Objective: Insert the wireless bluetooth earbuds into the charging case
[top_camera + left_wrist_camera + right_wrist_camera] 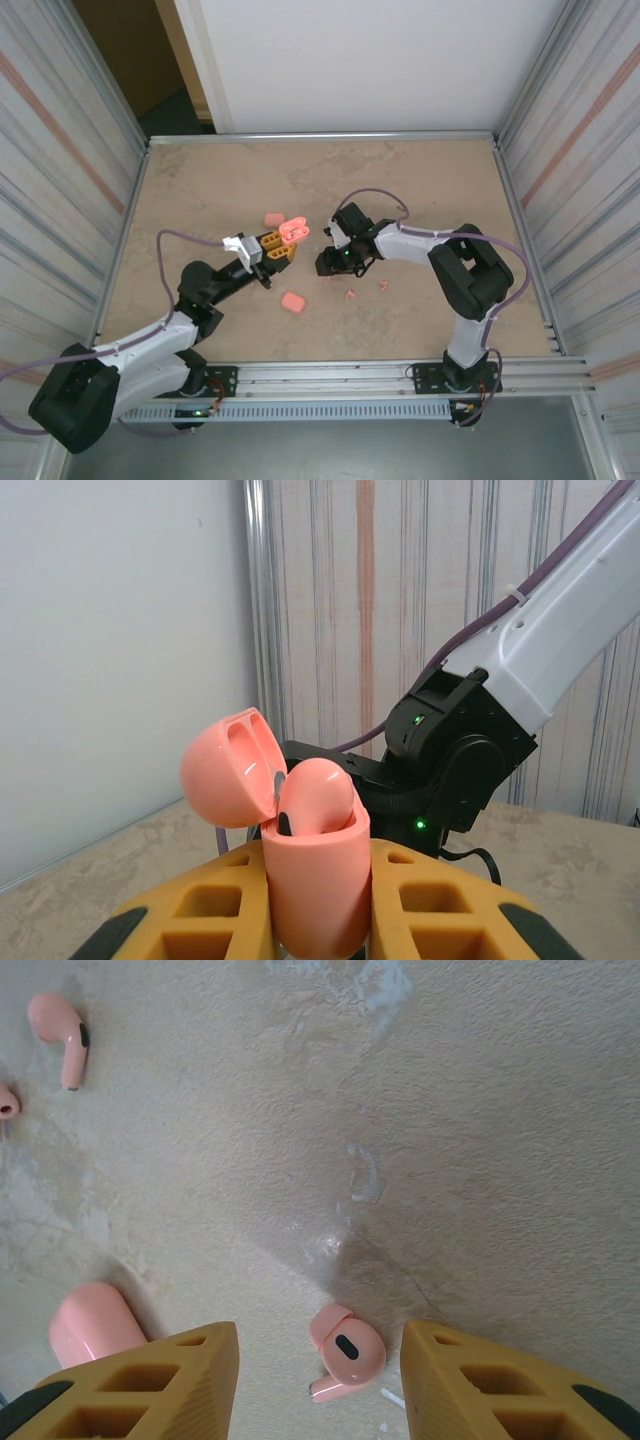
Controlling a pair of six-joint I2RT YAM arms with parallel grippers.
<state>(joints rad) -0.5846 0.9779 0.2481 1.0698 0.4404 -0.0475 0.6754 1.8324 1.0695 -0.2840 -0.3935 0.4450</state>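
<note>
Closed case [293, 301]: flat on the table [200, 190], nearer the arm bases than the charging case and well apart from it.
Loose earbud [350, 294]: on the table, nearer than the charging case and off to its right.
Second earbud [381, 287]: same row, farther right of the charging case.
Right gripper [318, 1345]: just right of the charging case, pointed down at the table, jaws moderately apart, gripping nothing.
Straddled earbud [347, 1352]: lying on the table between the right gripper's yellow fingers [170, 1380], touching neither.
Left gripper [278, 246]: clamped narrow on the charging case, one finger on each flank.
Charging case [312, 880]: upright between the left fingers, lid [228, 767] swung open to one side.
Rounded pink piece [318, 795]: sitting in the charging case's mouth, small dark spot on it; cannot tell how deeply seated.
Far closed case [273, 218]: on the table just beyond the charging case, slightly to its left.
</note>
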